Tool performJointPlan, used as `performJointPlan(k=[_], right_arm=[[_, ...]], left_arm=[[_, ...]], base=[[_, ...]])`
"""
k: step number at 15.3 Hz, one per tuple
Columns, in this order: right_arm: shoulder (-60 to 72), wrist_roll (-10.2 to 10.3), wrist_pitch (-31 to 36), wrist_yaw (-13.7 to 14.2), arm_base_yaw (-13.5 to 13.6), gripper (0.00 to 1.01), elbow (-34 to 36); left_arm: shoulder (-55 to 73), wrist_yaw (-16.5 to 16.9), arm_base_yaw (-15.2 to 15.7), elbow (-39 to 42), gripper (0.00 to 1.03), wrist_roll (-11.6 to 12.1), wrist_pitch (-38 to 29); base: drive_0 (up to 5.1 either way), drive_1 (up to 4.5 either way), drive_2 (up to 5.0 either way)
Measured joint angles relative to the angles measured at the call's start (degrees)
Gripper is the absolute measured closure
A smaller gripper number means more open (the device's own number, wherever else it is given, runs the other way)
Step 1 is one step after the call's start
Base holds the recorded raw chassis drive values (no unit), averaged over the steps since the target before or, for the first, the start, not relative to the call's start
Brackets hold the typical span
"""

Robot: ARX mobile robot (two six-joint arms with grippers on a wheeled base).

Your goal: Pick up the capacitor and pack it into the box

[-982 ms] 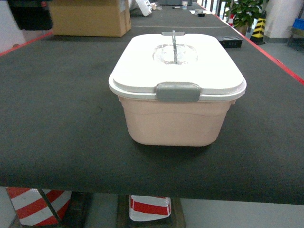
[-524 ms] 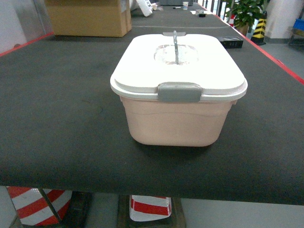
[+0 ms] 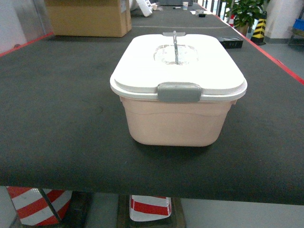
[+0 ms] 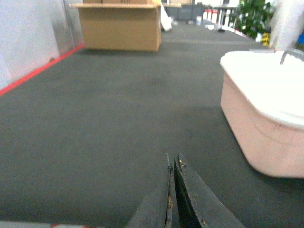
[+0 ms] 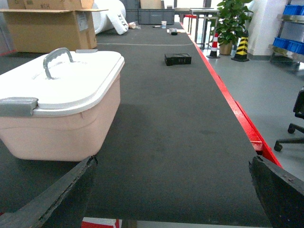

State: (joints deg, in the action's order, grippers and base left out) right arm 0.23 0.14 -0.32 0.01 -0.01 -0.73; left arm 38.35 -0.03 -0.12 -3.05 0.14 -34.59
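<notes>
A long desk [image 3: 57, 118] covered in dark grey matting with a red edge runs toward a cardboard carton [image 3: 89, 18], a potted plant [image 3: 244, 12] and a small black object [image 5: 177, 59]. The box [image 3: 178, 90], peach-pink with its white lid [image 3: 178, 64] seated, grey clip [image 3: 178, 91] facing the camera and grey handle [image 5: 57, 59] upright, stands near the desk's front edge. Left tool [image 4: 172, 187]: fingers pressed together, holding nothing, low over the matting left of the box. Right tool [image 5: 173, 190]: fingers spread wide apart, holding nothing, right of the box. No capacitor is visible.
</notes>
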Motion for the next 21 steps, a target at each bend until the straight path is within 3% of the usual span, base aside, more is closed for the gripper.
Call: performJointPlan(k=[1,6,21], right_arm=[[0.0,0.0,0.0,0.0,0.0,0.03,0.0],[0.0,0.0,0.0,0.0,0.0,0.03,0.0],[0.0,0.0,0.0,0.0,0.0,0.03,0.0]], left_arm=[[-0.2,0.0,0.0,1.9,1.01,0.0,-3.2],[-12.8,0.0,0.0,2.3,1.01,0.0,9.3],[-28.3,0.0,0.0,2.3,1.01,0.0,24.5]], base=[[0.0,0.00,0.0],[0.0,0.00,0.0],[0.0,0.00,0.0]])
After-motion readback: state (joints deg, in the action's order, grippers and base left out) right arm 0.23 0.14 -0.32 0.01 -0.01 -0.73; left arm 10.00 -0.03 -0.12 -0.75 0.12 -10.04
